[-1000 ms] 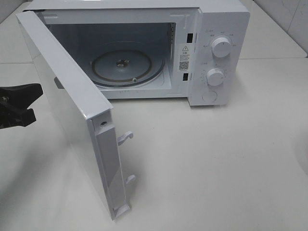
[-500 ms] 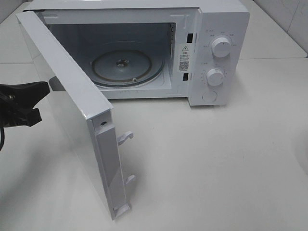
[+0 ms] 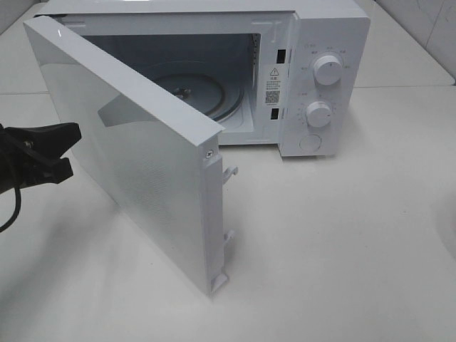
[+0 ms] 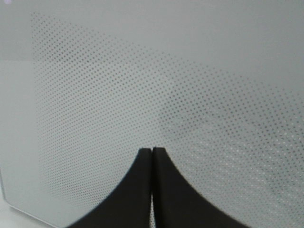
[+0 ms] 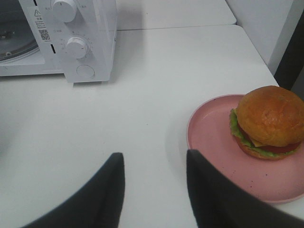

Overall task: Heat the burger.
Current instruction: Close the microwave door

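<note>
bench (image 3: 342,235) carrying all | microwave (image 3: 313,78) standing empty at far edge, door (image 3: 142,164) hanging part open | burger (image 5: 268,122) waiting on pink plate (image 5: 209,142), already heated, only closing the door remaining | left hand (image 3: 68,149) pinched shut, empty, beside door | right hand (image 5: 154,187) gaping, empty, near plate

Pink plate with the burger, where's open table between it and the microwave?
Bare table runs from the pink plate to the microwave front. The right gripper hangs open beside the plate's rim. It is crowded at the half-swung door, where the shut left gripper sits.
</note>
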### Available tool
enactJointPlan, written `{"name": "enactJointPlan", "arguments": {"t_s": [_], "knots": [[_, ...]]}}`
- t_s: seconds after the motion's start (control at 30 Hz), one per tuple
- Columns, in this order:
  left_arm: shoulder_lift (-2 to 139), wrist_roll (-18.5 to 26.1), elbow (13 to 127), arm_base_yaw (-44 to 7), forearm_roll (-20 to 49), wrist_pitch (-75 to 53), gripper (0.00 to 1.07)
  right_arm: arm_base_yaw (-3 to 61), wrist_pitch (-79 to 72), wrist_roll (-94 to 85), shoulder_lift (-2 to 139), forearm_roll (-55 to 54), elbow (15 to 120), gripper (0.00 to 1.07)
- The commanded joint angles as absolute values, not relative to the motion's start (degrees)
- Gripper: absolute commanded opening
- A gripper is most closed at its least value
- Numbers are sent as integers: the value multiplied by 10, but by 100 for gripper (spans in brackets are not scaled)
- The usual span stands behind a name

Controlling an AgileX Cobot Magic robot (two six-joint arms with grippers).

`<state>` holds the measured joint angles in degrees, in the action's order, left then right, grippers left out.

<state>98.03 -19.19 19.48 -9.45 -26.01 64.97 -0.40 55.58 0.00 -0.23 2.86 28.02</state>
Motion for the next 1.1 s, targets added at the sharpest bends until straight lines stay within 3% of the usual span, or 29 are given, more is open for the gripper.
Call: {"name": "enactJointPlan", "arguments": {"t_s": [0.03, 0.17, 0.7, 0.97, 1.0, 1.1], "knots": [[977, -192, 201, -111, -229, 657, 0, -7, 552, 0, -19, 25, 280, 44], [990, -179, 216, -141, -180, 658, 0, -7, 552, 0, -19, 25, 280, 44], [1023, -134, 259, -186, -143, 654, 0, -7, 552, 0, -19, 25, 280, 44], [1023, -30, 288, -242, -62, 622, 0, -7, 552, 0, -19, 25, 280, 44], [1023, 0, 298, -260, -23, 598, 0, -7, 552, 0, -19, 25, 280, 44], [1030, 34, 314, -278, 27, 589, 0, -7, 552, 0, -19, 25, 280, 44]]}}
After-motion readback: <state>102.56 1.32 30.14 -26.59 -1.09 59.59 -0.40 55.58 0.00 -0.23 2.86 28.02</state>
